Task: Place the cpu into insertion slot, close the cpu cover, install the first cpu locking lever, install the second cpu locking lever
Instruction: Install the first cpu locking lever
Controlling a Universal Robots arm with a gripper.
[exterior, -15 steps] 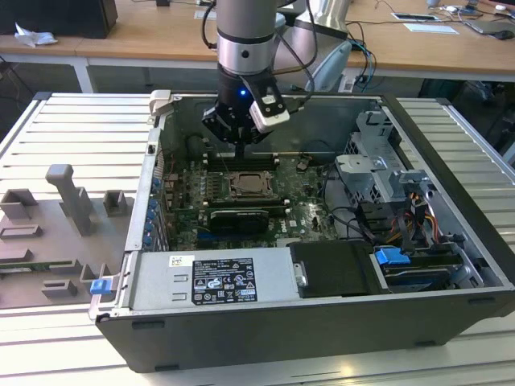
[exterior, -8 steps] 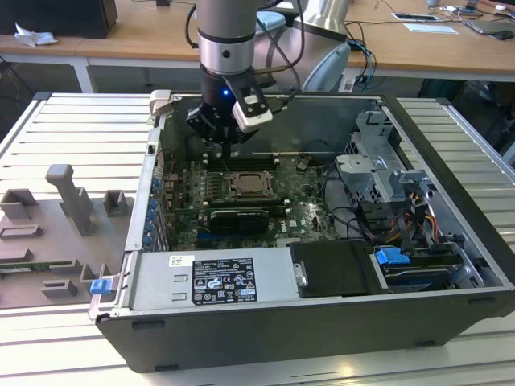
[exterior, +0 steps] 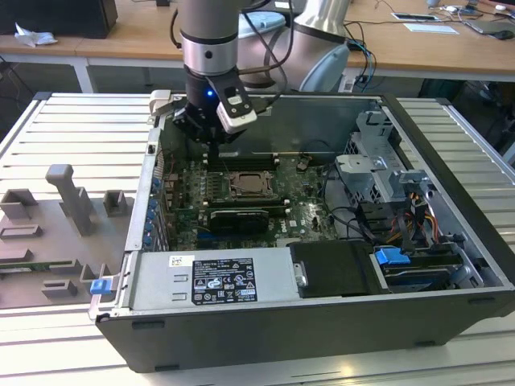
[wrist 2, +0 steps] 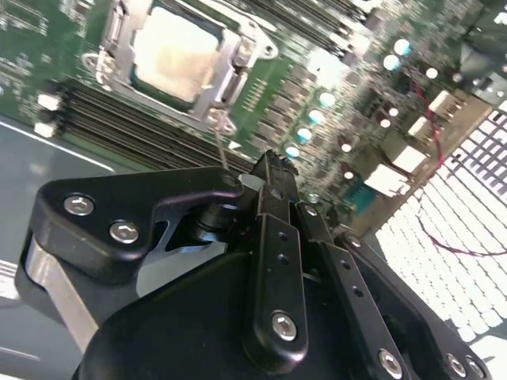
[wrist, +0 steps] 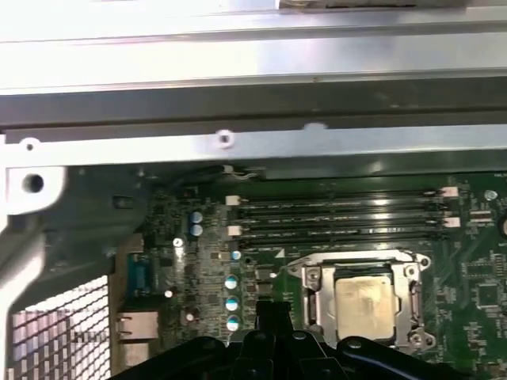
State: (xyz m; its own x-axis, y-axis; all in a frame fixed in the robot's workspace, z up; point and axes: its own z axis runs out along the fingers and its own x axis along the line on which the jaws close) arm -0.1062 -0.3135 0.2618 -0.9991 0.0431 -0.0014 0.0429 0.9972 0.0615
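Hovering above the green motherboard (wrist 2: 24,55), the pincer (wrist 2: 269,168) has its fingers (wrist 2: 273,237) pressed together with nothing visibly between them. The cpu (wrist 2: 173,49) lies flat in the insertion slot (exterior: 235,191) under the cpu cover (wrist 2: 234,67), just beyond the fingertips; a thin lever (wrist 2: 220,146) runs toward them.

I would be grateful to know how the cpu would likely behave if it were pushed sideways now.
The cpu would probably not slide, since the cpu cover lies closely around it. Its flat, pale metal face looks smooth, so it is likely slippery to touch.
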